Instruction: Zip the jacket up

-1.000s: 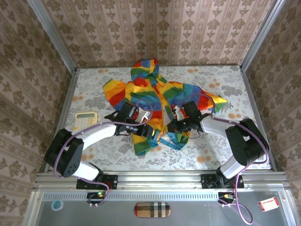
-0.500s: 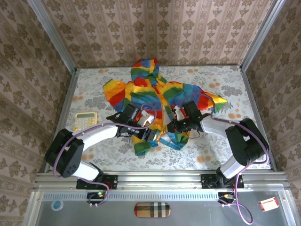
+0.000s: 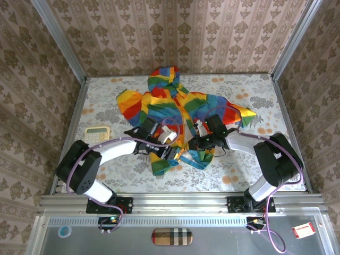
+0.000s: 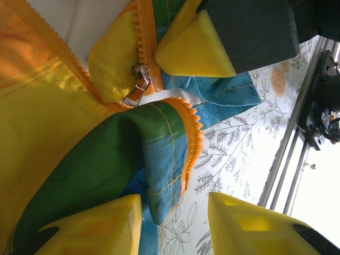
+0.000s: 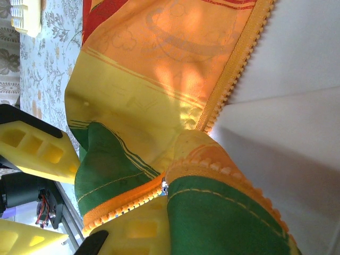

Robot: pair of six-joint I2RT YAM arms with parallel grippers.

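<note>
Now, left gripper (image 4: pixel 172 220): you have it part open, a hem fold lying loose between the fingers.
Right gripper (image 5: pixel 139 229): closed, pinching the hem beside the zipper slider (image 4: pixel 139 85).
Jacket (image 3: pixel 164 106): spread on the table (image 3: pixel 239 170), front open.
Calculator (image 3: pixel 97 135): left of the jacket, apart.

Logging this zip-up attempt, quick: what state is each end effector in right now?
Left end effector: open, with the jacket hem loose between its jaws.
Right end effector: closed, pinching the jacket by its zipper edge.
</note>
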